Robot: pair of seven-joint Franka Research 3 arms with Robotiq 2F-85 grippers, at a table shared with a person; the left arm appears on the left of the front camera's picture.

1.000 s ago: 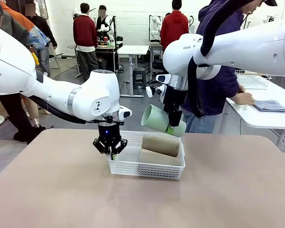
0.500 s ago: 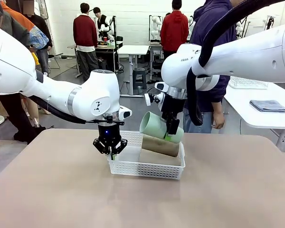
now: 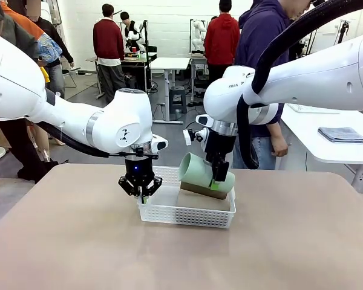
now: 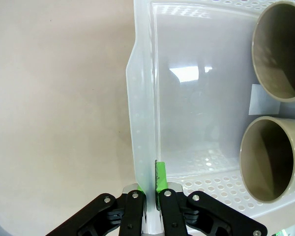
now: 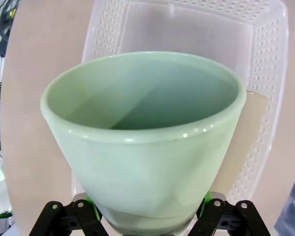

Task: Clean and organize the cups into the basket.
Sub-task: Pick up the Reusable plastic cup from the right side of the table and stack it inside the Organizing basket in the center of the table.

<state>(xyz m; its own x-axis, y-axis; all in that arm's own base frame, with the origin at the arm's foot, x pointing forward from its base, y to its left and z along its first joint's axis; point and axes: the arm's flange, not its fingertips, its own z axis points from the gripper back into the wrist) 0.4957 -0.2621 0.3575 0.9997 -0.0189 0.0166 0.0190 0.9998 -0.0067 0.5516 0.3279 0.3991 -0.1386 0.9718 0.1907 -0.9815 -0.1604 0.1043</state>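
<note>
The white lattice basket (image 3: 181, 215) stands mid-table. My left gripper (image 3: 141, 192) is shut on its left wall; in the left wrist view the green pads (image 4: 160, 178) pinch the basket's wall (image 4: 142, 98). Two tan cups (image 4: 281, 49) (image 4: 269, 160) lie on their sides inside, mouths toward that gripper. The two tan cups fill the basket's right half. My right gripper (image 3: 218, 179) is shut on the mint green cup (image 3: 196, 168), held tilted just above the tan cups. In the right wrist view the green cup (image 5: 147, 142) hangs over the basket (image 5: 270, 73) in my right gripper (image 5: 150, 216).
A person in a dark hoodie (image 3: 260, 36) stands at the table's far side behind my right arm. A white side table (image 3: 327, 148) with a folded grey cloth (image 3: 342, 134) is at the right. The beige tabletop (image 3: 169, 260) is bare in front of the basket.
My right arm has lowered the mint green cup down and slightly left, from above the basket to just over the tan cups. The left gripper has not moved. The person behind has shifted.
</note>
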